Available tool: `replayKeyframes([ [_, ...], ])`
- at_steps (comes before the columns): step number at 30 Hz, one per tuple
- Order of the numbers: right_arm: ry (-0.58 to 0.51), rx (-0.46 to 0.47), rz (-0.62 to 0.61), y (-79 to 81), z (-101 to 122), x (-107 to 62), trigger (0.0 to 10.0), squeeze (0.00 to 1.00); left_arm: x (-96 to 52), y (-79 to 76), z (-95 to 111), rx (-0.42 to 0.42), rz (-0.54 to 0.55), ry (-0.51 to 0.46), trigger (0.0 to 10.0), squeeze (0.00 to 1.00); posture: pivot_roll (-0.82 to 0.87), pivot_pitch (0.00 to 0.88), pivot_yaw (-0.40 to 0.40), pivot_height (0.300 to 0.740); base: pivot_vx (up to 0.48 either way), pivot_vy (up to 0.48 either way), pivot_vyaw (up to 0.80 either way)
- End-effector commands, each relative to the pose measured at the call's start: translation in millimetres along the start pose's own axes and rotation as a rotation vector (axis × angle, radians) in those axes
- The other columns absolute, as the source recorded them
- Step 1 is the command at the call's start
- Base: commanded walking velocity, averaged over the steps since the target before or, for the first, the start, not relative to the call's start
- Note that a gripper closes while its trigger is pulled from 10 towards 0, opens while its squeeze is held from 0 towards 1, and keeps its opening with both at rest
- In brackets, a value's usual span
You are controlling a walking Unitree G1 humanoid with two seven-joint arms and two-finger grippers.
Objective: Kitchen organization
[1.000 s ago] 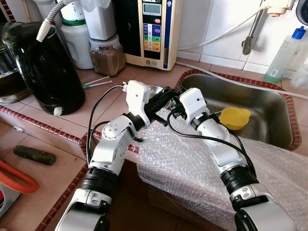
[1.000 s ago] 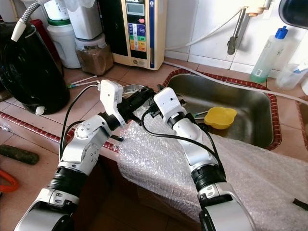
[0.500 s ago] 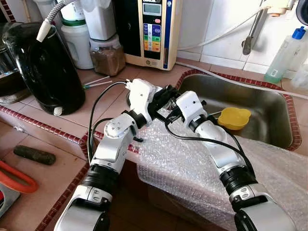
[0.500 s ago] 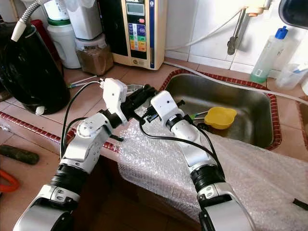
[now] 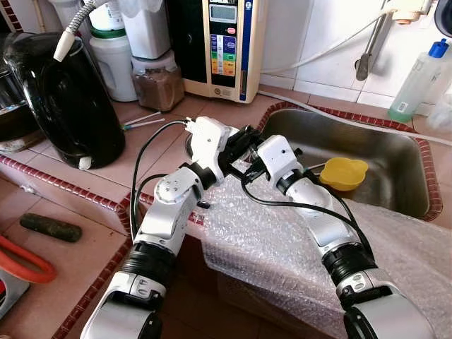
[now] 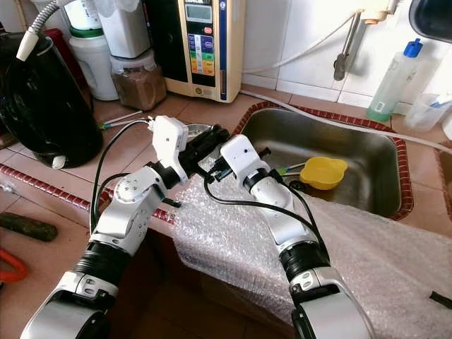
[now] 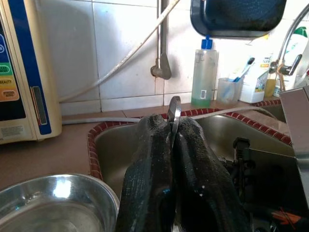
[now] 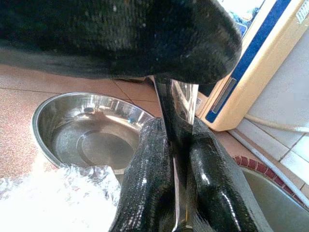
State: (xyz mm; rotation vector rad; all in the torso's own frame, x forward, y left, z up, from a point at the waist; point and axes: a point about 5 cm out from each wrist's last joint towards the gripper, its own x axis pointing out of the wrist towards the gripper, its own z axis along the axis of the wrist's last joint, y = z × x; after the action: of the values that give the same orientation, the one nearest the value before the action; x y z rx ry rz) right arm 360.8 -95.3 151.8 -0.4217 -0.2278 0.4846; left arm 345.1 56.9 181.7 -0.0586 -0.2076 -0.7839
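Left wrist view: left gripper (image 7: 173, 140) & right gripper (image 8: 176, 159) both clamp one metal utensil (image 7: 174, 112); purifier (image 7: 19, 72) label reads "BEAUTY".

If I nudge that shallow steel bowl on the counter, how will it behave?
The shallow stainless steel bowl looks thin-walled and empty, so probably light and quick to skid on the tiled counter. Its polished rim seems slippery for the black fingers. It sits beside the bubble wrap sheet, which might snag it.
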Motion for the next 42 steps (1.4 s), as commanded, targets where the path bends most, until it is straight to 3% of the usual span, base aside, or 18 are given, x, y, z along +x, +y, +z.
replayKeyframes([
  [1, 0.009, 0.016, -0.089, -22.5, -0.5, -1.7, 0.0, 0.0, -14.3, 16.1, -5.3, -0.024, 0.085, 0.02, 10.0, 1.0, 0.04, 0.0, 0.047, 0.74, 0.0, 0.0, 0.0],
  [9, 0.014, -0.005, -0.097, -26.3, -1.3, -1.4, 0.0, 0.0, -21.6, 18.6, -12.8, -0.031, 0.088, 0.049, 10.0, 1.0, 0.03, 0.0, 0.053, 0.74, 0.0, 0.0, 0.0],
  [19, 0.072, -0.036, -0.199, -50.1, -12.3, -8.8, 0.0, 0.0, -30.6, 14.6, -17.4, -0.058, 0.083, 0.073, 10.0, 1.0, 0.06, 0.0, 0.049, 0.74, 0.0, 0.0, 0.0],
  [24, 0.139, -0.076, -0.279, -63.5, -21.5, -14.1, 0.0, 0.0, -37.8, 15.6, -20.9, -0.058, 0.085, 0.097, 10.0, 1.0, 0.07, 0.0, 0.052, 0.74, 0.0, 0.0, 0.0],
  [29, 0.277, -0.083, -0.317, -69.7, -48.2, -30.9, 0.0, 0.0, -43.1, 14.4, -22.4, -0.054, 0.088, 0.124, 10.0, 1.0, 0.08, 0.0, 0.054, 0.74, 0.0, 0.0, 0.0],
  [35, 0.394, 0.002, -0.377, -72.5, -70.4, -47.6, 0.0, 0.0, -49.5, 9.3, -30.3, -0.043, 0.031, 0.199, 10.0, 1.0, 0.09, 0.0, 0.058, 0.74, 0.0, 0.0, 0.0],
  [42, 0.468, 0.09, -0.345, -58.3, -85.3, -54.2, 0.0, 0.0, -51.0, 8.2, -35.0, -0.028, 0.02, 0.236, 10.0, 1.0, 0.09, 0.0, 0.06, 0.74, 0.0, 0.0, 0.0],
])
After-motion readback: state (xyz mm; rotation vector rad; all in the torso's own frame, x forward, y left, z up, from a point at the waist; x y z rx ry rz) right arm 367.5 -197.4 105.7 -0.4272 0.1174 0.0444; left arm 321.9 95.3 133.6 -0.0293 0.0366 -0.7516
